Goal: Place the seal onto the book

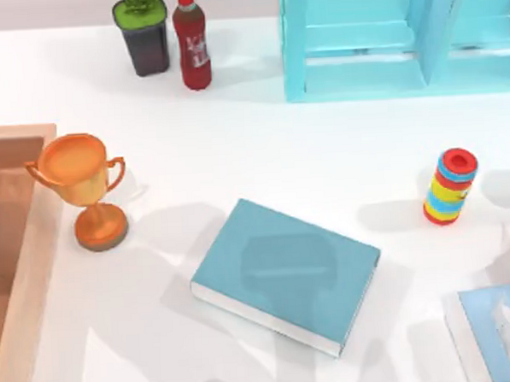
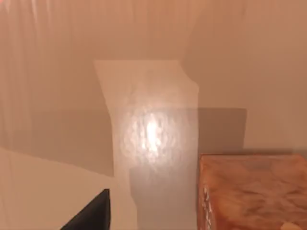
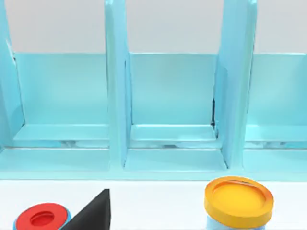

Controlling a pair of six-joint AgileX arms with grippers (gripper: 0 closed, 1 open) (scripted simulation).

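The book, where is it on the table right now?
In the top view the book lies flat near the table's front centre, between the orange trophy on its left and the striped cylinder and tissue box on its right.

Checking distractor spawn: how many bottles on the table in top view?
1: a red bottle at the table's far edge, left of centre, beside the dark potted plant. Others may sit out of frame.

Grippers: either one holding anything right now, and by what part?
Cannot be told. No hold shows in any view; the book lies bare on the table.
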